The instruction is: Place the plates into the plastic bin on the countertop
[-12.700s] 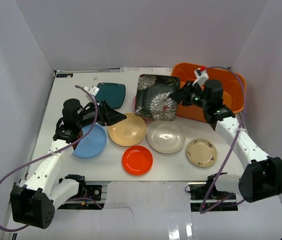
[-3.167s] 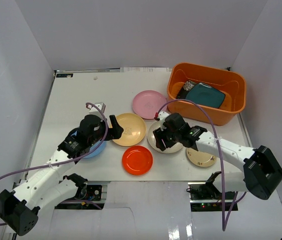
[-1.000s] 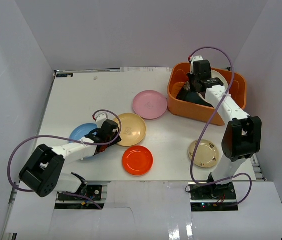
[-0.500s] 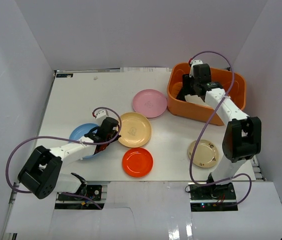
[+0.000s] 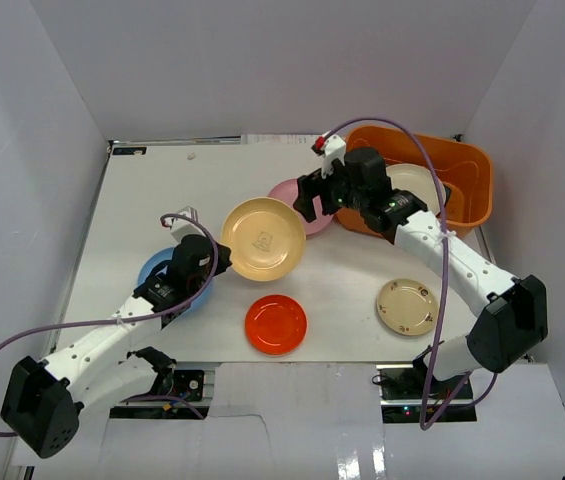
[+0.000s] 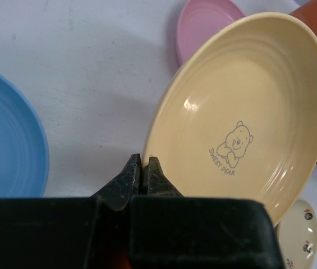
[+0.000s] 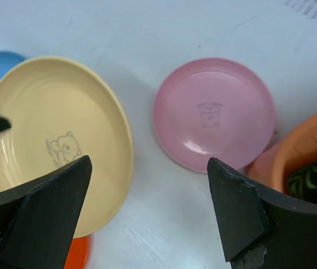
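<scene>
My left gripper [image 6: 143, 159] is shut on the near rim of the yellow plate [image 6: 242, 112], which is lifted and tilted above the countertop [image 5: 152, 190]. In the top view the left gripper [image 5: 220, 252] sits at the left edge of the yellow plate [image 5: 262, 238]. The right gripper [image 7: 148, 162] is open and holds nothing. It hovers over the gap between the yellow plate [image 7: 57, 145] and the pink plate [image 7: 214, 112]. The orange bin [image 5: 467, 160] at the back right holds a cream plate [image 5: 414, 182].
A light blue plate [image 5: 159, 278] lies partly under my left arm. A red-orange plate [image 5: 275, 323] and a small beige plate [image 5: 406, 306] lie near the front edge. The right gripper [image 5: 307, 198] partly covers the pink plate [image 5: 314, 222]. White walls surround the countertop.
My left gripper shut on the yellow plate's rim and raised it. The right gripper opened, came out of the bin and moved left over the pink plate.
</scene>
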